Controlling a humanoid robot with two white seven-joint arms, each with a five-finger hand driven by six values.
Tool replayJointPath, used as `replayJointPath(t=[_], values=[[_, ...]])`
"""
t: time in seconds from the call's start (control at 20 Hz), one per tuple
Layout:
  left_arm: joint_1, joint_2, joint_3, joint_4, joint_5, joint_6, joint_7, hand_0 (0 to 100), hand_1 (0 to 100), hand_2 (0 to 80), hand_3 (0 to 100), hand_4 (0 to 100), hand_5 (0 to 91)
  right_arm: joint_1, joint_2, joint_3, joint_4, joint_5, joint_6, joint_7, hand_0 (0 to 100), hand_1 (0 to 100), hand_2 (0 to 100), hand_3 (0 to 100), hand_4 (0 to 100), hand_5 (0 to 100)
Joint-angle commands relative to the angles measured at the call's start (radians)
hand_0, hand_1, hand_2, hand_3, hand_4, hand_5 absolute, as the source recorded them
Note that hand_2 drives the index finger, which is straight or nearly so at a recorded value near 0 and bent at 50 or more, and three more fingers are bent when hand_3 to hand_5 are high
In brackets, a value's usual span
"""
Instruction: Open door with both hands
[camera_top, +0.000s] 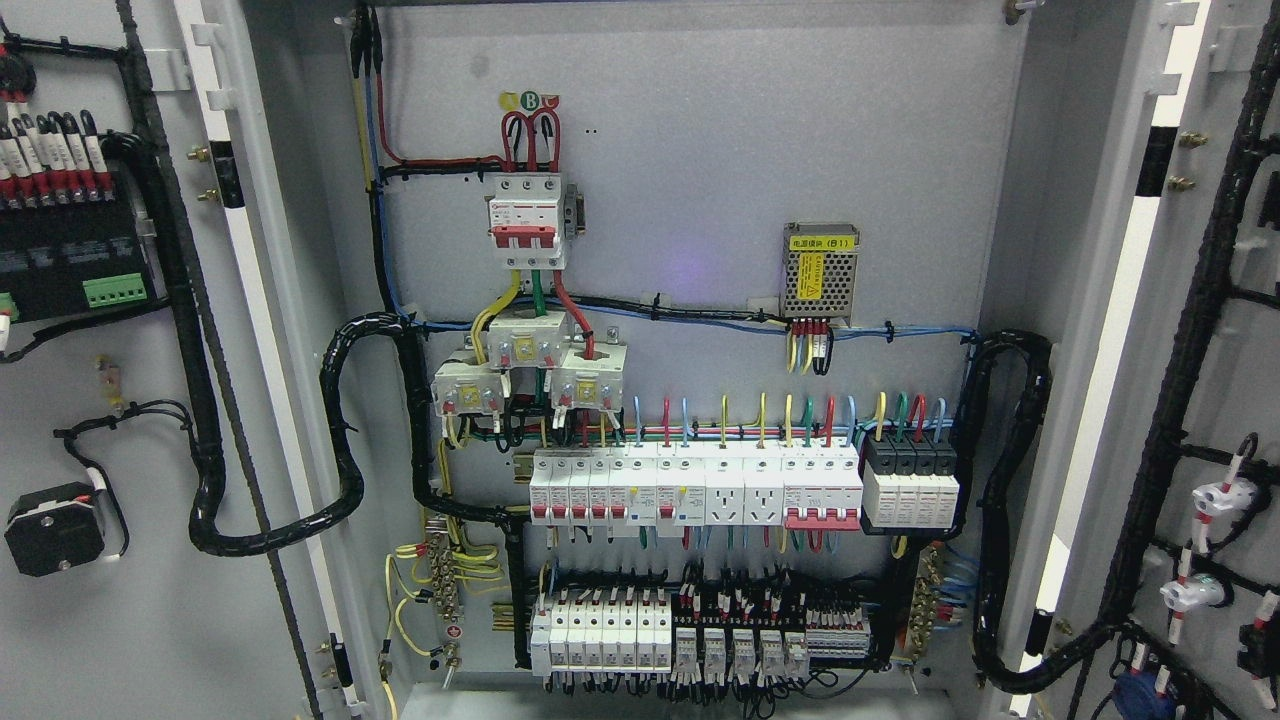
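The grey electrical cabinet stands with both doors swung wide. The left door (120, 620) shows its inner face at the picture's left, with a black module, a terminal block and cable looms on it. The right door (1230, 350) shows its inner face at the far right, with black corrugated conduit and white indicator backs. Between them the back panel (700, 150) is fully exposed. Neither of my hands nor any arm appears in the head view.
On the panel sit a red-and-white main breaker (527, 218), a small power supply (820, 272), a row of breakers and sockets (700, 487), and lower terminal rows (690, 635). Thick black cable looms (345, 440) hang from each door hinge side into the cabinet.
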Motion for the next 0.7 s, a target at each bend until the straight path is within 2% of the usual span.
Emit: replayJointPath(t=[0.0,0.25,0.45,0.65], values=[[0.026,-0.013,0.009,0.101,0.004,-0.024,0.008,0,0,0.0,0,0,0.0,-0.028,0.035,0.001,0.103,0.064,0.072,-0.034,38,0,0,0,0,0],[0.027,-0.013,0.044,0.098,0.006,-0.060,0.008,0,0,0.0,0,0,0.0,-0.039,0.036,0.006,0.105,0.065,0.101,-0.089,38,0,0,0,0,0],[0.027,-0.013,0.075,0.098,0.006,-0.083,0.008,0,0,0.0,0,0,0.0,-0.039,0.058,0.011,0.108,0.065,0.121,-0.111,38,0,0,0,0,0],[0.026,-0.013,0.090,0.098,0.008,-0.084,0.009,0,0,0.0,0,0,0.0,-0.039,0.058,0.009,0.115,0.065,0.143,-0.122,38,0,0,0,0,0]])
